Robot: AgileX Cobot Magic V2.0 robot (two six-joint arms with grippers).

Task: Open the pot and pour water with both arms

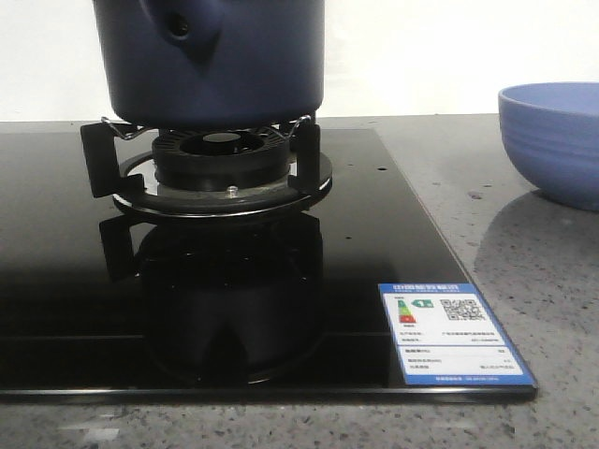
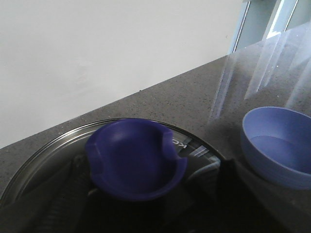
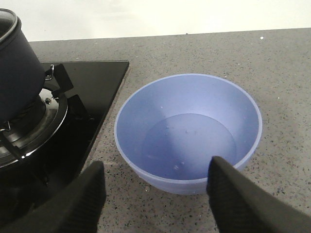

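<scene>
Sitting on the burner [image 1: 222,166] of the black hob [image 1: 56,309], the pot [image 1: 215,61] keeps its glass lid [image 3: 7,22], seen in the right wrist view. Matte, rigid walls; likely heavy if filled, so lift by the stubby holed lug [image 1: 182,28], not the smooth sides. Lid: fragile, slippery; take its blue knob [image 2: 136,160], which lies just under the left wrist camera. Left gripper's state: cannot tell, fingers blurred. Right gripper [image 3: 155,199] spread wide, empty, above the bowl [image 3: 188,131] on the bench [image 3: 282,73]; the bowl appears to hold some water.
</scene>
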